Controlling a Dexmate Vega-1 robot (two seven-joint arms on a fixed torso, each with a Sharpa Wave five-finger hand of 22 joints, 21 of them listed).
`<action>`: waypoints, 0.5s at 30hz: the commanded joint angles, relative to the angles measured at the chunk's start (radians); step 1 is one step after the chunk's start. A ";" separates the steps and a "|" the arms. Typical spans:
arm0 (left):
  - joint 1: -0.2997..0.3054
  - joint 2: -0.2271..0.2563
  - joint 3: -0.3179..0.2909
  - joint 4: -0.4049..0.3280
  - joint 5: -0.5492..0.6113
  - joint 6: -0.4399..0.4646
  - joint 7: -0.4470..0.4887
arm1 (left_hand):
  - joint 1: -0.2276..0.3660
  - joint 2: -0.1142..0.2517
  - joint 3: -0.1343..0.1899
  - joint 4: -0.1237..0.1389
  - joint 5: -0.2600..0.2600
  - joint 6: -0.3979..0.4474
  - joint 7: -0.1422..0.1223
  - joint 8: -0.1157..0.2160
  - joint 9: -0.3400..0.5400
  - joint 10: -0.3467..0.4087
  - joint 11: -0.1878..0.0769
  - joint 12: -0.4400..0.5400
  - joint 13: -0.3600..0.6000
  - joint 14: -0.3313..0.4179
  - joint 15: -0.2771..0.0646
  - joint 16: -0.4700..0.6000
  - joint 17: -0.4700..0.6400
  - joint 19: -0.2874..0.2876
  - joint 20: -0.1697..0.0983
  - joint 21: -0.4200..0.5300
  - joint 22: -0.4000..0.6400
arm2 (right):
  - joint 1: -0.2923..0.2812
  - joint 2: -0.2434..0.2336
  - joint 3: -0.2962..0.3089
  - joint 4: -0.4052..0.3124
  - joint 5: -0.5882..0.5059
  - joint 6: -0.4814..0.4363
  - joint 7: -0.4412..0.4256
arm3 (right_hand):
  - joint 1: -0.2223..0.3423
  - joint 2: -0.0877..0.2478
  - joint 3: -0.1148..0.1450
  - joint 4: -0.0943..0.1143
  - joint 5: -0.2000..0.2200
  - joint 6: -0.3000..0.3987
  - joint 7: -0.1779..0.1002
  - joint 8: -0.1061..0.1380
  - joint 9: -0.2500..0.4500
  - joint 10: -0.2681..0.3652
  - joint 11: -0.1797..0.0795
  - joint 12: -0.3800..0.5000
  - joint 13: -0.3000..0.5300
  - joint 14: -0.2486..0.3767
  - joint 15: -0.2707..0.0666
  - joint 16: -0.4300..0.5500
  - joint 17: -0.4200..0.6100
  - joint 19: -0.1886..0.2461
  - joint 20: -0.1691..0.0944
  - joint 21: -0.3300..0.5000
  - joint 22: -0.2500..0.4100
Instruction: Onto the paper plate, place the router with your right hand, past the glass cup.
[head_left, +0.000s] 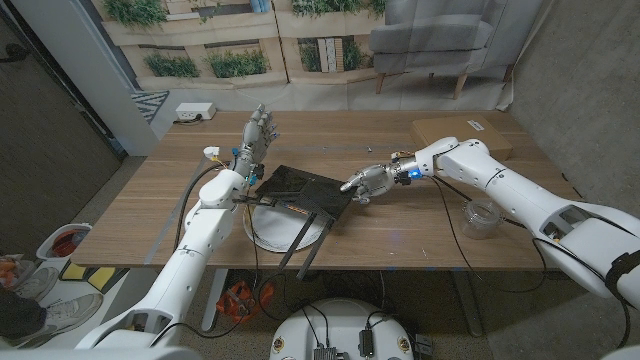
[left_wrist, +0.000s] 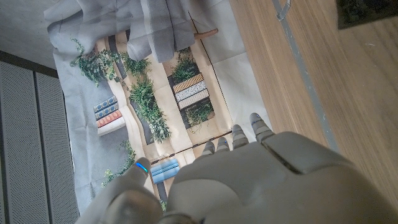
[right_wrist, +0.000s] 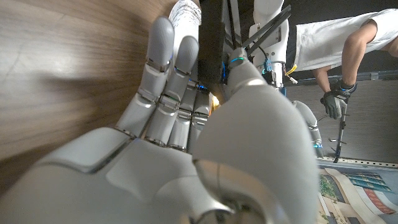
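- Near the bench's middle in the head view, the router (head_left: 305, 192) lies as a flat black slab, its near part overlapping the paper plate (head_left: 268, 232), which sits at about 7 o'clock from it.
- Thin black antennas (head_left: 318, 240) stick out from the router toward 6 o'clock, across the plate and past the bench's near edge.
- At the router's 3 o'clock edge is the right hand (head_left: 366, 183); its fingers look drawn together and touching or pinching that edge, but I cannot tell for sure whether it has a hold. In the right wrist view the fingers (right_wrist: 163, 81) lie side by side, reaching toward the dark body.
- Standing at the router's 11 o'clock side, the left hand (head_left: 256, 135) is raised with fingers apart and holds nothing; the left wrist view shows its back (left_wrist: 261, 180) with fingertips free.
- The glass cup (head_left: 481, 219) stands well apart at about 4 o'clock from the router, near the right forearm.
- Handling, as a judgement: the router looks rigid, fairly light, with a smooth plastic shell that could slip in a thin pinch. The antennas are likely hinged and would swing or snag, so they make a poor grip.
- A better hold is probably across the body's edge, thumb under and fingers over, keeping it level as it settles onto the flimsy plate.
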 joint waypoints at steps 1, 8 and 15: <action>-0.012 -0.005 0.003 0.014 0.006 0.000 0.000 | 0.000 0.115 -0.003 0.003 0.005 -0.141 0.005 0.003 0.004 -0.230 0.002 0.006 0.003 -0.214 0.002 0.006 0.005 -0.078 0.006 -0.003 0.002 | 0.008 0.016 -0.013 0.013 -0.023 0.005 -0.009 | 0.202 0.197 0.024 -0.002 0.006 0.061 0.052 0.002 0.004 0.128 0.004 0.001 0.008 0.144 -0.149 -0.006 -0.003 -0.081 -0.073 0.011 -0.004; -0.020 -0.007 0.005 0.024 0.009 -0.001 -0.003 | 0.000 0.115 -0.003 0.003 0.005 -0.142 0.005 0.003 0.004 -0.231 -0.002 0.005 0.003 -0.215 0.004 0.006 0.005 -0.077 0.006 -0.003 0.002 | 0.011 0.026 -0.018 0.022 -0.035 0.009 -0.020 | 0.200 0.197 0.023 -0.001 0.005 0.063 0.052 -0.002 0.000 0.130 0.003 -0.008 0.000 0.145 -0.149 -0.018 -0.017 -0.088 -0.074 0.029 -0.020; -0.032 -0.010 0.008 0.039 0.013 -0.001 -0.007 | 0.000 0.116 -0.003 0.003 0.005 -0.141 0.006 0.003 0.004 -0.230 -0.001 0.006 0.003 -0.215 0.003 0.006 0.005 -0.077 0.007 -0.004 0.002 | 0.014 0.031 -0.022 0.029 -0.050 0.013 -0.032 | 0.201 0.197 0.022 -0.002 0.005 0.064 0.052 -0.003 -0.003 0.132 0.004 -0.010 0.001 0.151 -0.148 -0.019 -0.021 -0.092 -0.074 0.039 -0.030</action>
